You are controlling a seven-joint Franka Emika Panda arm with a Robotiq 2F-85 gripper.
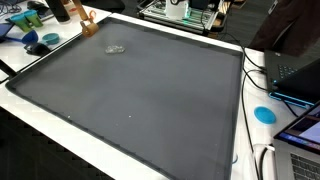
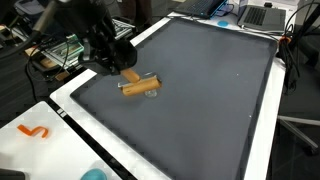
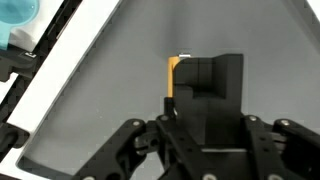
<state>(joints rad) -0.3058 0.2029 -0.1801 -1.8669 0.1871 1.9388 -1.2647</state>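
My gripper (image 2: 120, 66) hangs over a far corner of the large grey mat (image 2: 200, 110), well above its surface. It is shut on a light brown wooden piece (image 2: 135, 82), which sticks out below the fingers; this piece also shows in an exterior view (image 1: 86, 20). In the wrist view the black fingers (image 3: 192, 85) hide most of it and only an orange-yellow edge (image 3: 172, 72) shows. A small clear object (image 1: 115, 49) lies on the mat (image 1: 140, 100) below the held piece and also shows in an exterior view (image 2: 152, 92).
The mat has a raised dark rim on a white table. Laptops (image 1: 300, 130) and cables sit along one side, with a blue disc (image 1: 264, 114). Blue items (image 1: 40, 42) lie off the mat's corner near the arm. An orange squiggle (image 2: 35, 130) marks the white table edge.
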